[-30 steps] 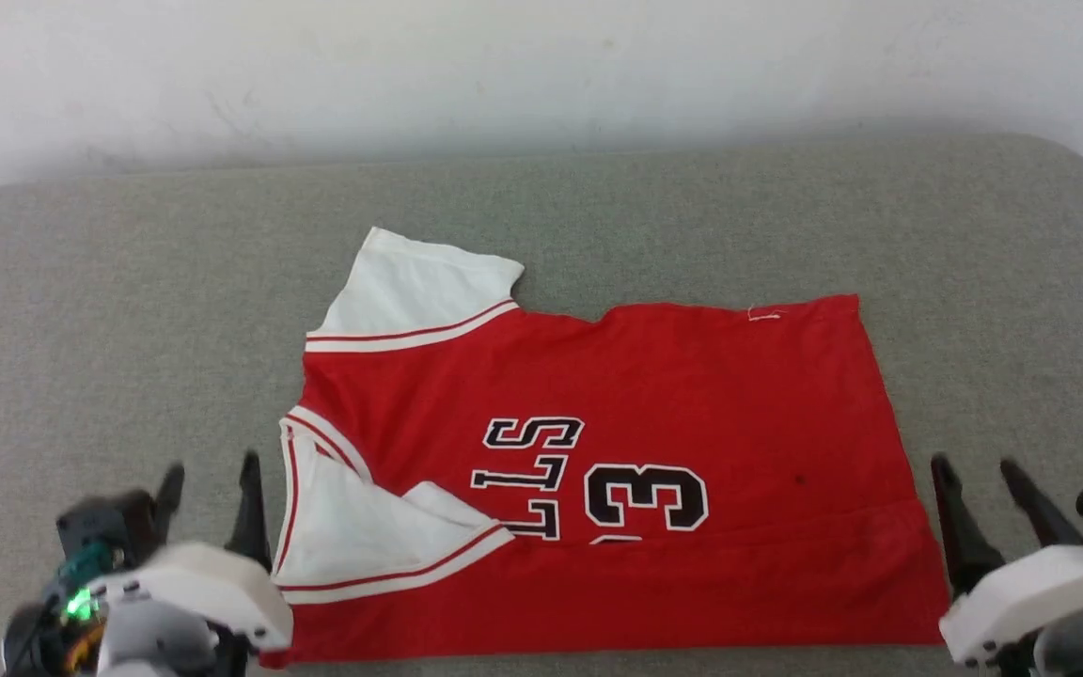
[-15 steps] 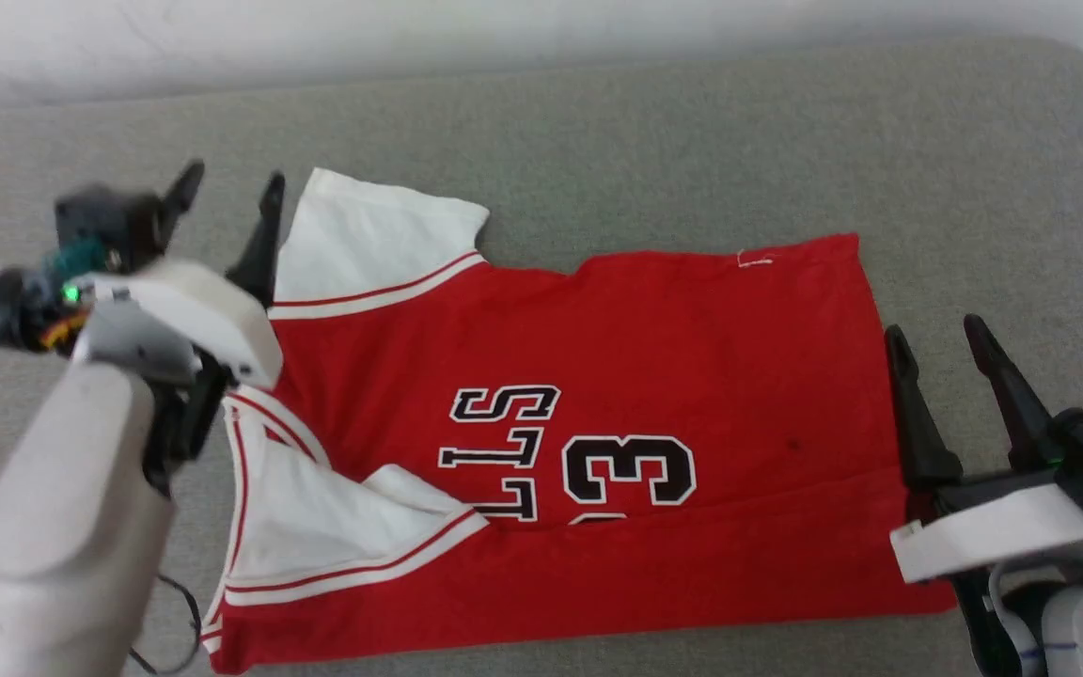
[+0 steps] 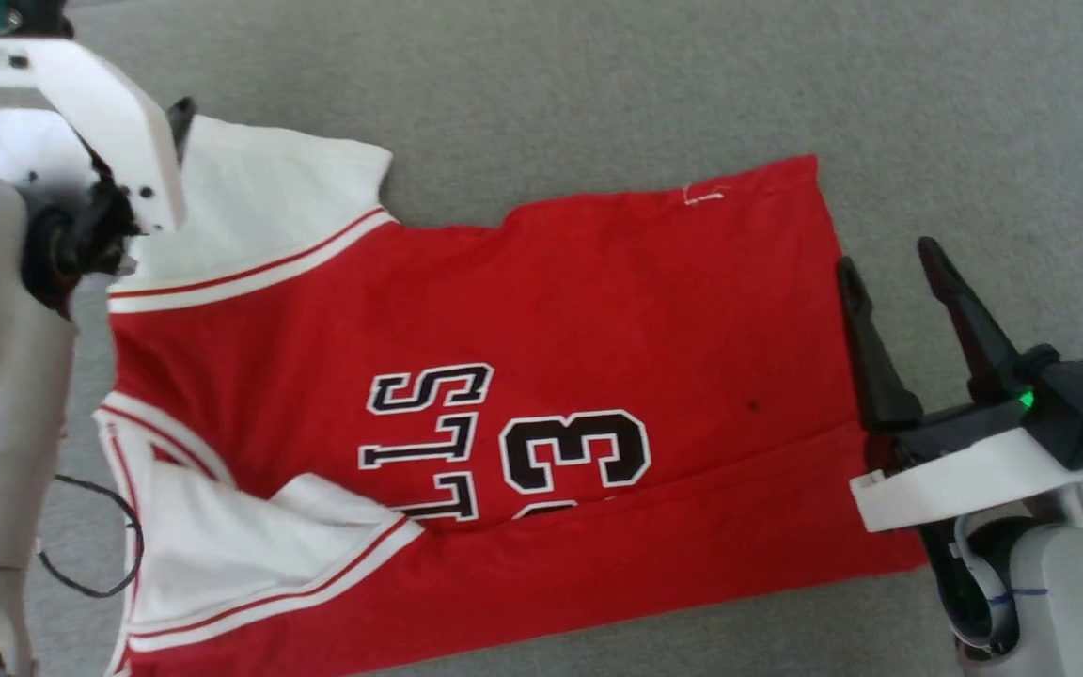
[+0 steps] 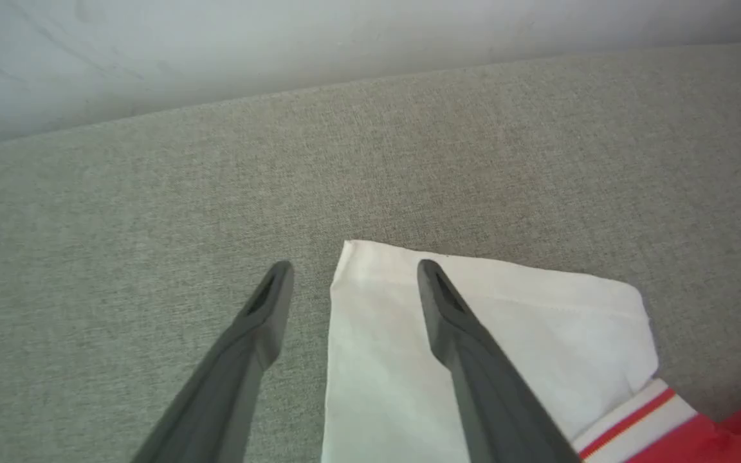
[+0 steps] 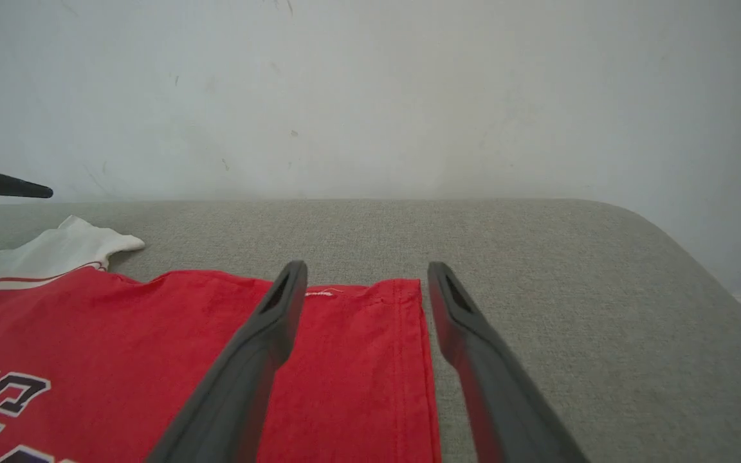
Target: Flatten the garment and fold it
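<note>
The red garment (image 3: 551, 301) lies spread on the grey cushion, its black "LLS" lettering and "33" sideways. The far white sleeve (image 4: 396, 334) lies flat; the near sleeve (image 3: 222, 555) is folded over the body. My left gripper (image 4: 354, 269) is open just above the far sleeve's outer corner, with one finger over the cloth and one over the cushion. In the head view a dark finger (image 3: 181, 118) shows past its white bracket. My right gripper (image 3: 894, 268) is open beside the hem. That hem edge (image 5: 419, 321) runs between its fingers, and nothing is held.
The grey cushion surface (image 3: 551, 75) extends well beyond the shirt. A white wall (image 5: 370, 96) stands behind it, and the cushion's right end (image 5: 698, 276) curves away. A thin black cable (image 3: 90, 583) hangs by my left forearm at the lower left.
The head camera has tipped down and closer. My left arm has reached forward from the near sleeve to the far sleeve. My right gripper has moved forward along the hem. Both have stayed open.
</note>
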### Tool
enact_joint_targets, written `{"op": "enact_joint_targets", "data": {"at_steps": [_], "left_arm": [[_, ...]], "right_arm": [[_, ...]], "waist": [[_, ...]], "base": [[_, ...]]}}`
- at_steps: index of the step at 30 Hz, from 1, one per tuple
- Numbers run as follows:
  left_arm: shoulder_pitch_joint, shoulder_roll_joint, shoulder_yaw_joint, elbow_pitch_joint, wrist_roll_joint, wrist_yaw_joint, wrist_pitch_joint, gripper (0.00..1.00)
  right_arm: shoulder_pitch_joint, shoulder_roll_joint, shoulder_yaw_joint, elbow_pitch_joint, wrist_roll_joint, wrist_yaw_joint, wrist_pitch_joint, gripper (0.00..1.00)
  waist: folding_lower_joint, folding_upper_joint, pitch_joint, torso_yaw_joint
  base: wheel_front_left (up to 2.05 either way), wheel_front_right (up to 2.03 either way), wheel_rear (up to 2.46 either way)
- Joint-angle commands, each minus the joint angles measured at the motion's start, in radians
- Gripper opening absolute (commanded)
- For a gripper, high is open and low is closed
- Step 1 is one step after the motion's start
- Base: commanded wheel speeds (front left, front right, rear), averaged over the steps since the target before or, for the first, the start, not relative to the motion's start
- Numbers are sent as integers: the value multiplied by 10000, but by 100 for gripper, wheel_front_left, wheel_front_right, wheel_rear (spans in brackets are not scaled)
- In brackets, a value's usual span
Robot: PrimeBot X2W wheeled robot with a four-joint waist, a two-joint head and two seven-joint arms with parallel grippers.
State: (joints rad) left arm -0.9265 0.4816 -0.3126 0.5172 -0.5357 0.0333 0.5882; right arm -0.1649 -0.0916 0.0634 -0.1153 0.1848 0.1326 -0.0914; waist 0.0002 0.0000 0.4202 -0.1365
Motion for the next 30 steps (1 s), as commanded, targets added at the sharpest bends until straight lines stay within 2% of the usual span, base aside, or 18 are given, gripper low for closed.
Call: {"op": "enact_joint_targets", "data": {"at_steps": [1,13,14,15,16,22,25,30], "left_arm": [[-208,121,57,120,-128,200,539,100],[-175,692,143,-133,-176,1298,2517,100],[-111,717,146,-183,-217,1357,2690,91],[-37,759,109,-263,-231,1375,2866,38],[40,799,79,-352,-251,1398,3041,0],[302,873,90,-963,-406,1394,3232,0],[405,924,95,-1258,-449,1347,3134,0],[392,845,70,-1456,-502,1284,2949,0]], "right_arm": [[-218,-16,108,83,97,-19,-46,100],[-639,36,511,426,261,-19,-315,100],[-655,40,520,446,265,-19,-321,100],[-670,41,526,464,265,-19,-322,100],[-702,29,537,476,260,-19,-308,100],[-1263,-193,569,414,115,-19,-147,100],[-2317,-307,602,545,-12,-19,472,100],[-3924,-223,475,1675,-134,-19,2730,100]], "waist": [[-2,0,522,-520],[-2,0,1108,-971],[-2,0,1124,-977],[-2,0,1132,-976],[-2,0,1136,-969],[-2,0,1113,-869],[-2,0,1081,-797],[-2,0,1108,-662]], "base": [[0,0,0],[0,0,0],[0,0,0],[0,0,0],[0,0,0],[0,0,0],[0,0,0],[0,0,0]]}}
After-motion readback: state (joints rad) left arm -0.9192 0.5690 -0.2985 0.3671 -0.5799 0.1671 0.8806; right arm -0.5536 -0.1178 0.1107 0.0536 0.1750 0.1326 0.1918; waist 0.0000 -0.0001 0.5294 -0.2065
